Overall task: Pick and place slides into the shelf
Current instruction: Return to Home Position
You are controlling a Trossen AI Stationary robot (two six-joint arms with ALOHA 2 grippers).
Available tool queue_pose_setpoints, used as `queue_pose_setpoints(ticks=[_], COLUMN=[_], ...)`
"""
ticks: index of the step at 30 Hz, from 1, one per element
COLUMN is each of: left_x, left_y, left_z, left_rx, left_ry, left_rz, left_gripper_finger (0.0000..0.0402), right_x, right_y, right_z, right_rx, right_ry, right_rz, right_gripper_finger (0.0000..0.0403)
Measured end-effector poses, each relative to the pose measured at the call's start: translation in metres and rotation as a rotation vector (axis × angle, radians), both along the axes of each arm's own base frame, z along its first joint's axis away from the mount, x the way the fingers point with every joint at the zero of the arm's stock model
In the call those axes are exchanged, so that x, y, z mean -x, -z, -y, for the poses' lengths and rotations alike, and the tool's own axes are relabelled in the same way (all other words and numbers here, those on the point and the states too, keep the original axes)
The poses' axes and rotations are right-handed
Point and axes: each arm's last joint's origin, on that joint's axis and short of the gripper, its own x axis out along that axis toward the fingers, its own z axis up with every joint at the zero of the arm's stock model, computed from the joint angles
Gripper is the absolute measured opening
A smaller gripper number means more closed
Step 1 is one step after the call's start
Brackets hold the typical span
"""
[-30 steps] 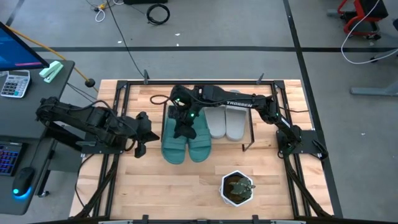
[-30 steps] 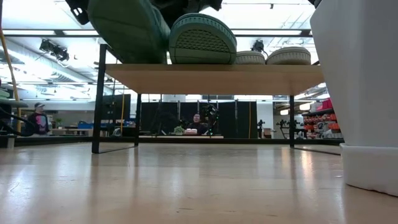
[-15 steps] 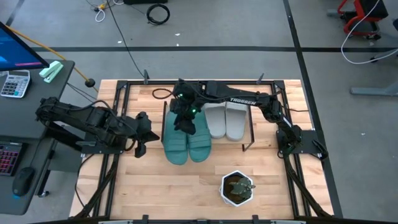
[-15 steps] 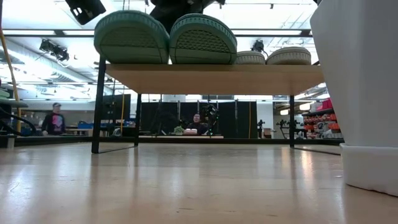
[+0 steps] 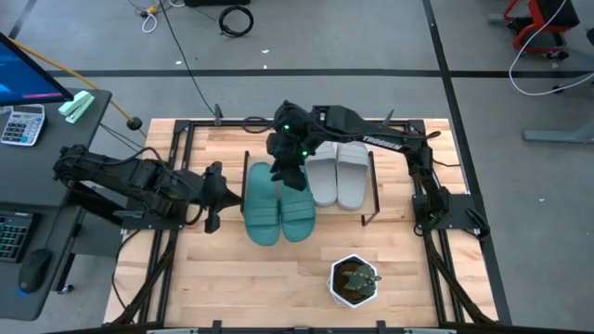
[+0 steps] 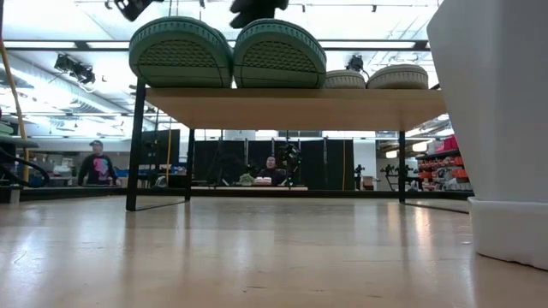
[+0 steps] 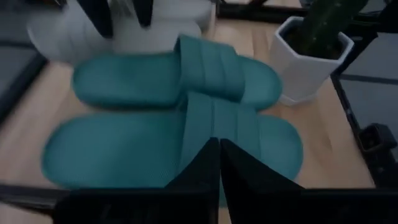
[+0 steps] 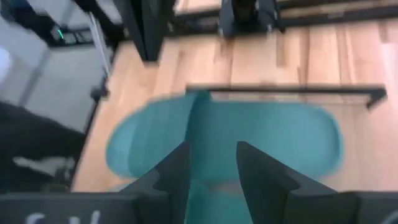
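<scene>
A pale wooden table (image 5: 186, 278) is carrying the shelf (image 6: 291, 107), and in the low view a wide hall is opening behind it, with a person (image 6: 97, 162) standing far off. All four slides are lying side by side on the shelf's board. The green pair (image 5: 262, 209) is sitting at the end nearer the left arm, its two slides touching, and the grey pair (image 5: 352, 183) is lying just beside them. The right tool (image 5: 288, 176) is hovering over the green slides, clear of them, with its fingers (image 8: 174, 177) spread and gripping nothing. The left tool (image 5: 215, 195) is waiting beside the shelf with its fingers (image 7: 205, 165) pressed together and empty. A white potted plant (image 5: 355, 280) is standing near the table's front, apart from the shelf.
</scene>
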Motion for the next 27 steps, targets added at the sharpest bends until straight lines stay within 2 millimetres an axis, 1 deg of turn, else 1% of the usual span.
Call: queue_pose_setpoints(ticks=[5, 10, 12, 14, 16, 17, 19, 22, 24, 27], left_x=[-0.003, -0.007, -0.010, -0.013, -0.015, -0.016, -0.018, -0.022, -0.025, -0.028], left_y=[-0.005, -0.010, -0.013, -0.018, -0.023, -0.026, -0.032, -0.037, -0.038, -0.041], left_z=[-0.003, -0.013, -0.018, -0.022, -0.028, -0.030, -0.035, -0.042, -0.047, -0.052], left_rx=[-0.119, -0.154, -0.162, -0.175, -0.203, -0.235, -0.318, -0.409, -0.421, -0.373], left_ry=[-0.043, -0.085, -0.095, -0.094, -0.090, -0.085, -0.083, -0.096, -0.117, -0.135], left_rz=[0.055, 0.108, 0.141, 0.187, 0.237, 0.262, 0.301, 0.340, 0.356, 0.400], left_gripper_finger=[0.0005, 0.0013, 0.0020, 0.0022, 0.0017, 0.0011, 0.0005, 0.0009, 0.0008, 0.0004], right_x=[0.022, 0.050, 0.065, 0.080, 0.093, 0.099, 0.108, 0.119, 0.127, 0.136], right_y=[-0.012, -0.039, -0.050, -0.061, -0.071, -0.075, -0.082, -0.088, -0.091, -0.092], right_z=[-0.005, -0.011, -0.013, -0.015, -0.017, -0.017, -0.018, -0.019, -0.020, -0.021], right_rx=[0.096, 0.125, 0.134, 0.151, 0.169, 0.177, 0.201, 0.235, 0.245, 0.250], right_ry=[0.000, -0.015, -0.020, -0.005, 0.012, 0.017, 0.035, 0.062, 0.069, 0.080], right_rz=[-0.066, -0.051, -0.058, -0.057, -0.051, -0.045, -0.038, -0.046, -0.060, -0.091], right_gripper_finger=[0.0125, 0.0108, 0.0088, 0.0057, 0.0020, 0.0011, 0.0011, 0.0008, 0.0005, 0.0005])
